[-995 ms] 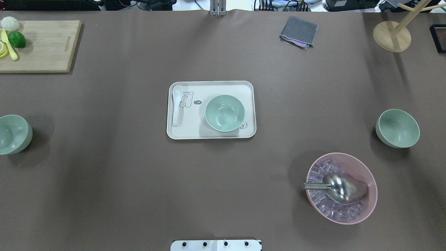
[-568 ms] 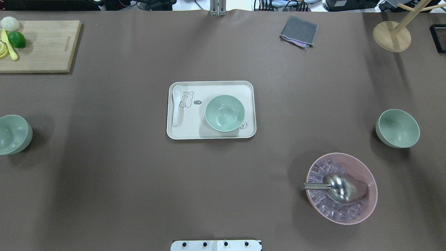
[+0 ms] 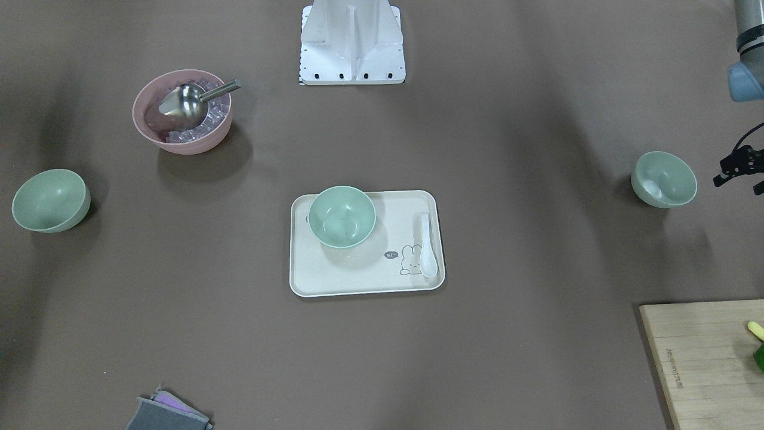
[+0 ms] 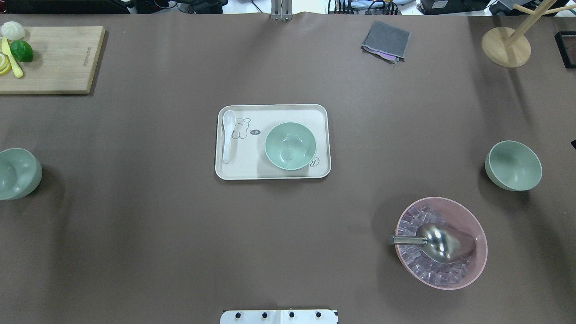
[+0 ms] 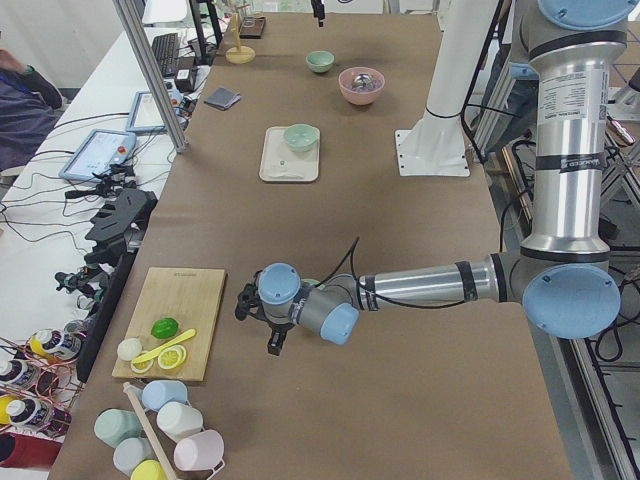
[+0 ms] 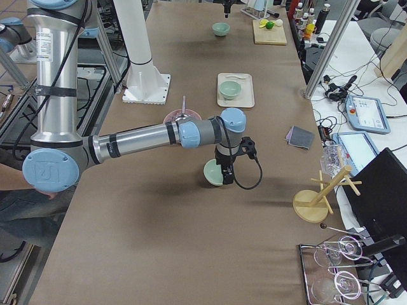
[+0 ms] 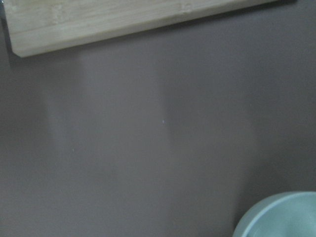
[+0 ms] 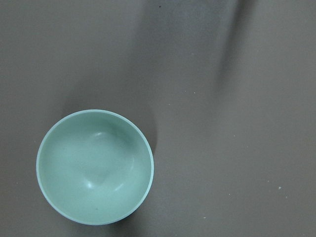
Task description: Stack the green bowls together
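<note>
Three pale green bowls stand upright and apart. One (image 4: 290, 146) sits on the cream tray (image 4: 272, 174) at the centre. One (image 4: 15, 173) is at the table's left edge, one (image 4: 513, 165) at the right. My left gripper (image 3: 740, 173) hovers just outside the left bowl (image 3: 664, 179), fingers apart, empty; that bowl's rim shows in the left wrist view (image 7: 281, 217). My right gripper (image 6: 222, 166) hangs over the right bowl (image 6: 213, 173), which shows in the right wrist view (image 8: 95, 167); the gripper is open.
A pink bowl (image 4: 441, 243) with ice and a metal scoop stands in front of the right bowl. A white spoon (image 4: 228, 135) lies on the tray. A cutting board (image 4: 51, 58), a grey cloth (image 4: 386, 41) and a wooden stand (image 4: 506, 46) are at the back.
The bowls have not moved. A dark tip of the right gripper has come into the overhead view's right edge.
</note>
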Motion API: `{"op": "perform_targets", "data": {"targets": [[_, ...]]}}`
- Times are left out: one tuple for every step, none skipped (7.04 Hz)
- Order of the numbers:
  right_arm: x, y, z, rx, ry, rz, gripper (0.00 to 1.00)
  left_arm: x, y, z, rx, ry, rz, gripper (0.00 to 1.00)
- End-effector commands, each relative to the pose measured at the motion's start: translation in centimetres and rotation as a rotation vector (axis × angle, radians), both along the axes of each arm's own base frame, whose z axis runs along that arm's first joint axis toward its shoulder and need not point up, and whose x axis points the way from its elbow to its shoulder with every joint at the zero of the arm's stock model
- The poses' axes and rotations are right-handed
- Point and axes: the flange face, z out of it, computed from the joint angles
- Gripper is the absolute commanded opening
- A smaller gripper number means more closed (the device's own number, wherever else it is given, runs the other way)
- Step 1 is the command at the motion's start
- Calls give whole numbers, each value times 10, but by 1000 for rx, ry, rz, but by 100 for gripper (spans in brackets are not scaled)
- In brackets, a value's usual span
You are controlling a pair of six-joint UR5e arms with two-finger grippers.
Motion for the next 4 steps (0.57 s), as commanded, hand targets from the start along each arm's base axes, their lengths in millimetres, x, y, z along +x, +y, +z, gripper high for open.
{"op": "perform_targets", "data": {"targets": [[-2,1,2,-3,0,-5,100,11,42,12,-34,54,-53,82],[-2,0,1,-1,2,-4,100,26,34,1,-60,71,-72,74],[-2,1,2,-3,2,-4,100,38,15,-14,-51,83,-76,70],[-3,1,2,-3,2,-6,100,46,14,-12,-49,77,-59,67]]}}
